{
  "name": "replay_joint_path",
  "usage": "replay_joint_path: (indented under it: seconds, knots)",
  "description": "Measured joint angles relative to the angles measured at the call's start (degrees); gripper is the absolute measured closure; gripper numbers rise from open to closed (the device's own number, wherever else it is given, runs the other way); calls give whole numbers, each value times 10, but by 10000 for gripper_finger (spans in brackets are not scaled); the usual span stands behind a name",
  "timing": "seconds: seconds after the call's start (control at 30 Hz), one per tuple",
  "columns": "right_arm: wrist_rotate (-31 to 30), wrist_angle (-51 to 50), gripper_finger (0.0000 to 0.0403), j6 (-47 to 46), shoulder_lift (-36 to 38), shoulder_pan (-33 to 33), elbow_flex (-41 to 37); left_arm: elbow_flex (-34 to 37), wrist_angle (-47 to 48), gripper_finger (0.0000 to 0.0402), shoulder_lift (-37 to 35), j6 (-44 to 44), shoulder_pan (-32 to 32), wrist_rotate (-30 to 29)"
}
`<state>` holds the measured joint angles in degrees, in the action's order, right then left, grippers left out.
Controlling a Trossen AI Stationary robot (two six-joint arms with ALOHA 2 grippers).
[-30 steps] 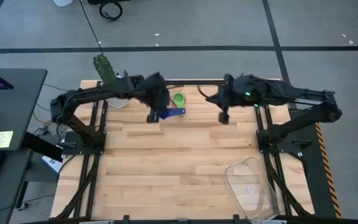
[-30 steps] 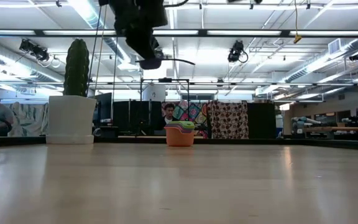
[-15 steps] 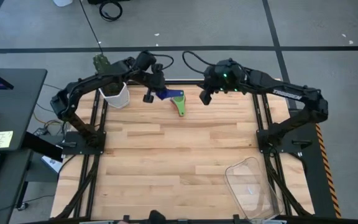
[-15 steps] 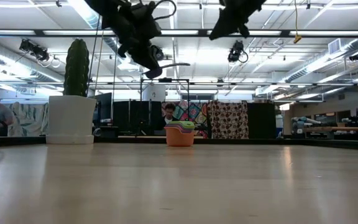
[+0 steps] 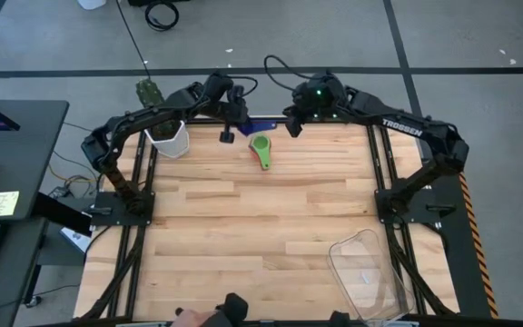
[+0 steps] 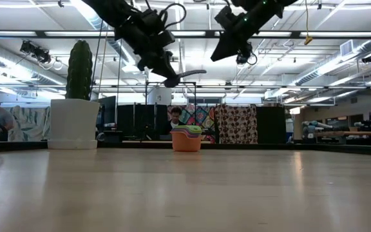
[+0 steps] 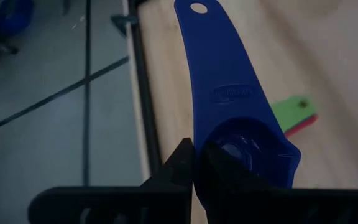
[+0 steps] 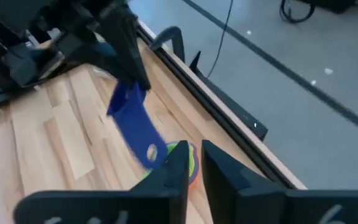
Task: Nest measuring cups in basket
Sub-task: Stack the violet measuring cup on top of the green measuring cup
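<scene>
Dark blue measuring cup (long flat handle, hole at its tip) pinched by left gripper, upper centre, right gripper nearly closed, empty

Overhead and table-level cameras view the table widely; both close wrist cameras share its far edge

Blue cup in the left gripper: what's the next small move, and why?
Probably hold it out so the right gripper can take its handle. The left gripper pinches the blue cup above the table's far edge, beside the stack. The right gripper hovers nearby, holding nothing.
</scene>
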<state>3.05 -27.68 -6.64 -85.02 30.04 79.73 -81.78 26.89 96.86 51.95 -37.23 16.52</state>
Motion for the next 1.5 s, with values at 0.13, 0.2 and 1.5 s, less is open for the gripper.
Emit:
replay_joint_path:
  seconds: [0.13, 0.2, 1.5]
  knots:
    - [44, 1, 325, -8, -2, 17, 0, 0, 3, 386, 0, 27, 2, -48]
    - [60, 2, 312, -9, -3, 22, 0, 0, -4, 386, 0, 28, 2, -48]
    - [181, -12, 288, -6, -3, 43, 0, 0, -197, 386, -1, 134, 44, -79]
